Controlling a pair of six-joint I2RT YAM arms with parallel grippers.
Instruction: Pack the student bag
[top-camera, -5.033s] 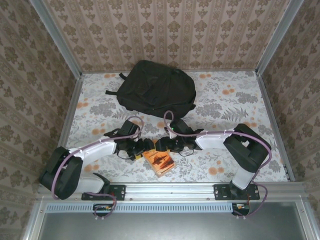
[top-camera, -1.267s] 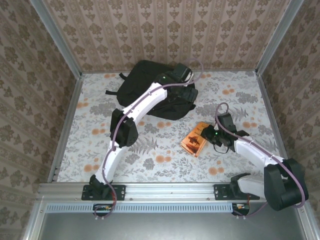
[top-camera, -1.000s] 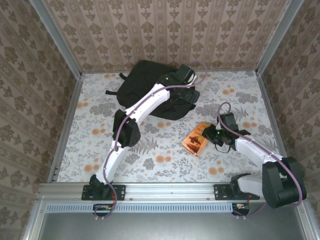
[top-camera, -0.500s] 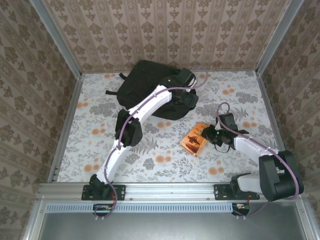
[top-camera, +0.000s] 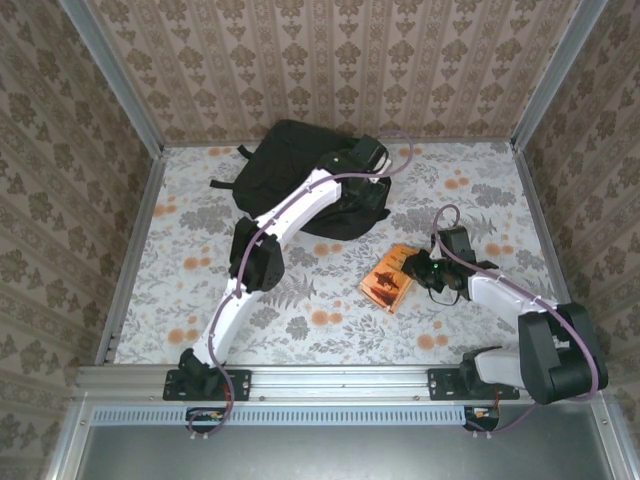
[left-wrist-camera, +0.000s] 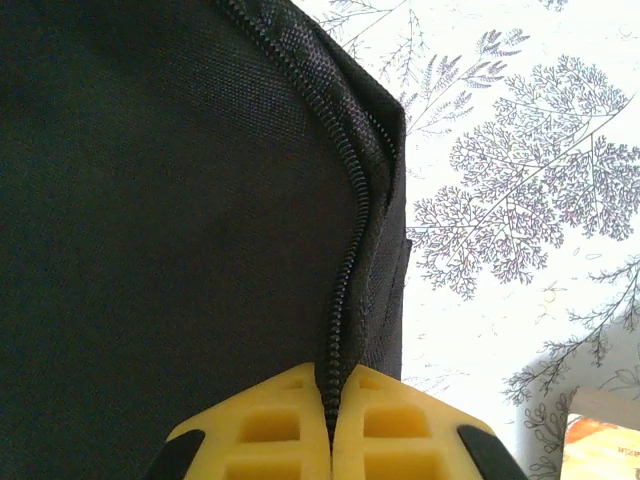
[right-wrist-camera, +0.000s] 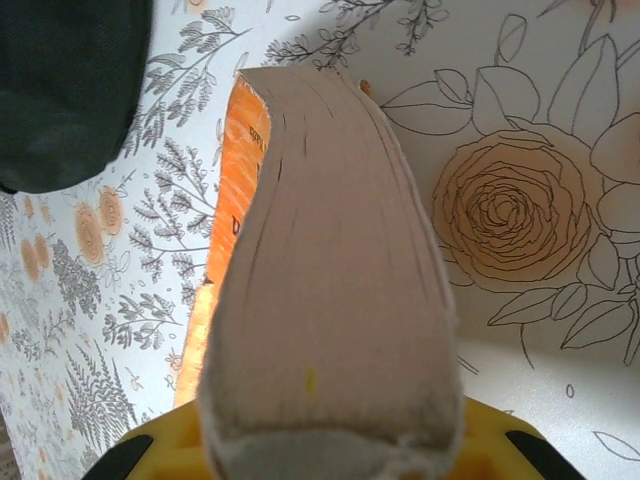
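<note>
Bag (top-camera: 285, 165) flat, long axis left-right

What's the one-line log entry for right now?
left gripper: shut on zipper of student bag | right gripper: shut on orange book

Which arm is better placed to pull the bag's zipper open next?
Left. The left gripper is shut on the student bag right at its zipper. The right gripper holds the orange book, apart from the bag.

The left arm reaches far forward, the left gripper (top-camera: 372, 196) jaws pressed together. The right arm lies low, the right gripper (top-camera: 413, 272) jaws clamped.
</note>
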